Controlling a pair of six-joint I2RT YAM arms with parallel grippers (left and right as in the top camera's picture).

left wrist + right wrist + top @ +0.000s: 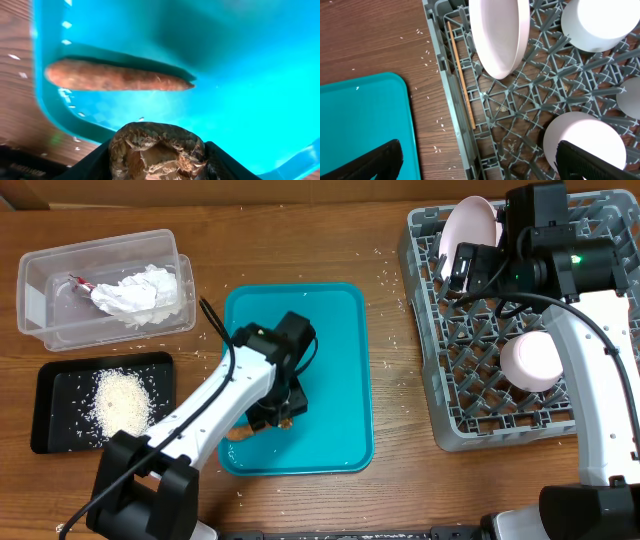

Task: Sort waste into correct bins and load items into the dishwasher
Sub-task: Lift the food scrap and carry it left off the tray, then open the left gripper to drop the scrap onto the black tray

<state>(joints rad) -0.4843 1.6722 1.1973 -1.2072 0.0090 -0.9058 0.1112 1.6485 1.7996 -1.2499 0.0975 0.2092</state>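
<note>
Left fingers [225, 162]: clenched on the golden-brown crinkled scrap [157, 152], which sits between the two black pads, low over the teal tray [340, 360].
Right fingers [595, 160]: released and spread wide with nothing between them. They hang above the left part of the dish rack [440, 415].
Carrot-like strip [117, 80]: lies flat on the teal tray, close along its rim by a rounded corner. It is near the scrap but not touching it.
Teal tray: sits mid-desk between the bins and the rack, with the left arm reaching over it.
Clear tub [35, 290]: at the far left of the desk [300, 230], holding crumpled white napkins [140, 292].
Black tray [60, 385]: just beside the tub on the near side. It carries a heap of rice [122, 402] with stray grains around it.
Dish rack: on the right side of the desk.
Plate [500, 40]: stands on edge among the pegs at the rack's far left, tilted.
Bowls: one [595, 22] is beside the plate and another [585, 142] is nearer the middle of the rack. Both rest on the lattice.
Thin wooden stick [460, 75]: lies inside the rack along its left wall.
Loose rice grains [385, 275]: scattered on the desk between the teal tray and the rack.
</note>
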